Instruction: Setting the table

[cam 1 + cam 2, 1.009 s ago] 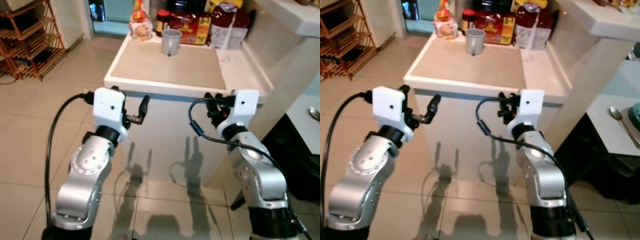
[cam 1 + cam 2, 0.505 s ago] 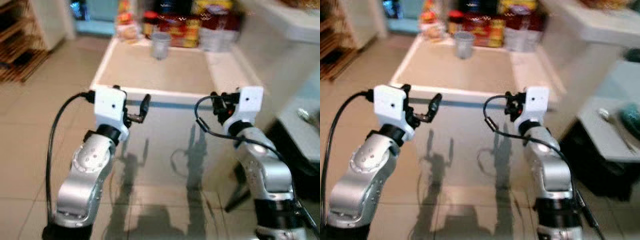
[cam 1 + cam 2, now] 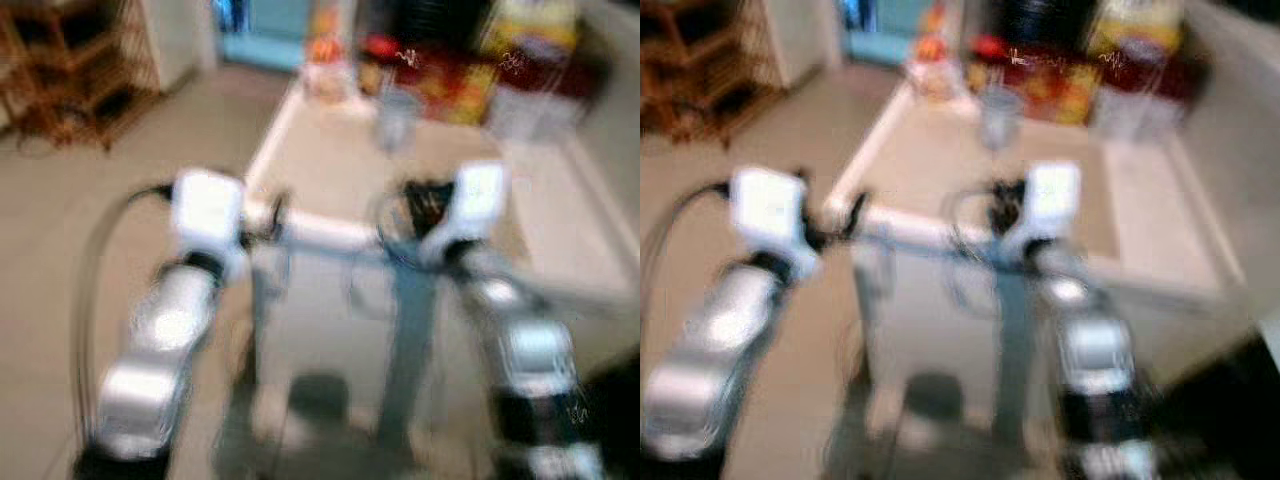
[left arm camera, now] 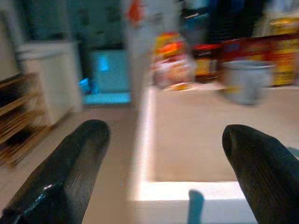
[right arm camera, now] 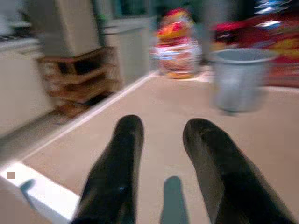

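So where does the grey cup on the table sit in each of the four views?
Left eye view: grey cup, blurred, at the table's far end, above and between the two arms.
Right eye view: upper middle, also blurred.
Left wrist view: upper right.
Right wrist view: upper right, beyond the fingers.
Shared landmark: the red packages right behind the cup.

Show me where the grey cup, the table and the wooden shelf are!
grey cup (image 5: 239, 79), right wrist view, middle of its side.
table (image 4: 210, 135), left wrist view, bare beige top.
wooden shelf (image 5: 77, 81), right wrist view, its front slats.
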### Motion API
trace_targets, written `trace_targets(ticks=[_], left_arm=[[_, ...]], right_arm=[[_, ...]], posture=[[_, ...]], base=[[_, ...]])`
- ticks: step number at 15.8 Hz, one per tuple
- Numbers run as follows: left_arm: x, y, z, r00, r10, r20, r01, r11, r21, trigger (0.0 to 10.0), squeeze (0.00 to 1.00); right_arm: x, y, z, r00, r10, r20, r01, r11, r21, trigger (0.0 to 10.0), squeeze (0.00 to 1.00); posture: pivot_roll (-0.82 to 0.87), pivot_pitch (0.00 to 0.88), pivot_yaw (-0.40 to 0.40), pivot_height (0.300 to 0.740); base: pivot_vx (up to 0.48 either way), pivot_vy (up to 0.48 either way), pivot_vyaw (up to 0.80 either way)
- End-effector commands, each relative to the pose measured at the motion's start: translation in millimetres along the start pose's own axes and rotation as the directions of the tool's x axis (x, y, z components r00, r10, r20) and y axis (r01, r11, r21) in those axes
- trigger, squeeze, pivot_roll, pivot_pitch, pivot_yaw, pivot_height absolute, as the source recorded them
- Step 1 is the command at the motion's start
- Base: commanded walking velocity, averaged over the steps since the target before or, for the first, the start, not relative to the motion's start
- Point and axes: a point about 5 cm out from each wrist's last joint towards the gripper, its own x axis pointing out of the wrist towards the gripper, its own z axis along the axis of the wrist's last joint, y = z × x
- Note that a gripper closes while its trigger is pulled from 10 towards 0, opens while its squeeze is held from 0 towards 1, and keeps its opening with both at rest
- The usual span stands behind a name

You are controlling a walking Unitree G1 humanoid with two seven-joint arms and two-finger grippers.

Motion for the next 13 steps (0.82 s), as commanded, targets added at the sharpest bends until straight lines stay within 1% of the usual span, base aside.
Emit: trace_targets(ticks=[1, 3, 4, 5, 7, 9, 10, 12, 13], left_arm=[[1.3, -11.0, 2.8, 0.999, -0.046, 0.009, 0.046, 0.999, -0.014, 10.0, 0.0], [1.6, -12.3, 2.3, 0.998, -0.055, 0.004, 0.055, 0.998, -0.011, 10.0, 0.0], [0.9, -14.4, 2.6, 0.997, -0.08, 0.01, 0.08, 0.996, -0.025, 10.0, 0.0], [0.1, -16.7, 1.7, 0.995, -0.103, 0.003, 0.103, 0.995, -0.003, 10.0, 0.0], [-1.1, -18.9, 2.1, 0.991, -0.134, 0.011, 0.134, 0.991, -0.013, 10.0, 0.0], [-2.8, -24.1, 5.9, 0.979, -0.2, 0.039, 0.201, 0.979, -0.032, 10.0, 0.0], [-3.4, -28.1, 7.1, 0.971, -0.236, 0.045, 0.237, 0.971, -0.029, 10.0, 0.0], [-4.5, -31.9, 8.7, 0.961, -0.271, 0.05, 0.273, 0.962, -0.027, 10.0, 0.0], [-5.2, -32.7, 9.2, 0.959, -0.278, 0.052, 0.279, 0.96, -0.03, 10.0, 0.0]], right_arm=[[-7.3, -20.6, 7.7, 0.998, -0.058, 0.026, 0.058, 0.998, -0.001, 10.0, 1.0], [-7.7, -22.1, 8.8, 0.997, -0.067, 0.027, 0.068, 0.997, -0.037, 10.0, 1.0], [-7.6, -23.0, 10.4, 0.996, -0.079, 0.041, 0.081, 0.996, -0.042, 10.0, 1.0], [-7.6, -26.4, 9.7, 0.993, -0.111, 0.035, 0.113, 0.992, -0.05, 10.0, 1.0], [-7.4, -33.3, 5.7, 0.987, -0.159, 0.003, 0.158, 0.983, -0.096, 10.0, 1.0], [-0.9, -37.6, 7.9, 0.984, -0.177, 0.011, 0.176, 0.974, -0.142, 10.0, 1.0], [3.7, -42.0, 11.2, 0.979, -0.205, 0.021, 0.206, 0.966, -0.159, 10.0, 1.0], [13.3, -47.9, 19.3, 0.964, -0.263, 0.047, 0.267, 0.941, -0.207, 10.0, 1.0], [16.6, -48.3, 21.2, 0.962, -0.268, 0.055, 0.274, 0.935, -0.224, 10.0, 1.0]], posture=[[0.01, 0.048, -0.09, 0.74], [0.02, 0.054, -0.09, 0.74], [0.01, 0.059, -0.09, 0.74], [0.01, 0.06, -0.09, 0.74], [0.01, 0.067, -0.088, 0.74], [0.01, 0.076, -0.077, 0.74], [0.01, 0.079, -0.078, 0.74], [0.01, 0.083, -0.08, 0.74], [0.01, 0.091, -0.082, 0.74]], base=[[0.469, 0.0, 0.0], [0.461, 0.0, 0.0], [0.0, 0.0, 0.0], [0.0, 0.0, 0.0], [0.0, 0.0, 0.0], [0.0, 0.0, 0.0], [0.0, 0.0, 0.0], [0.0, 0.0, 0.0], [0.0, 0.0, 0.0]])
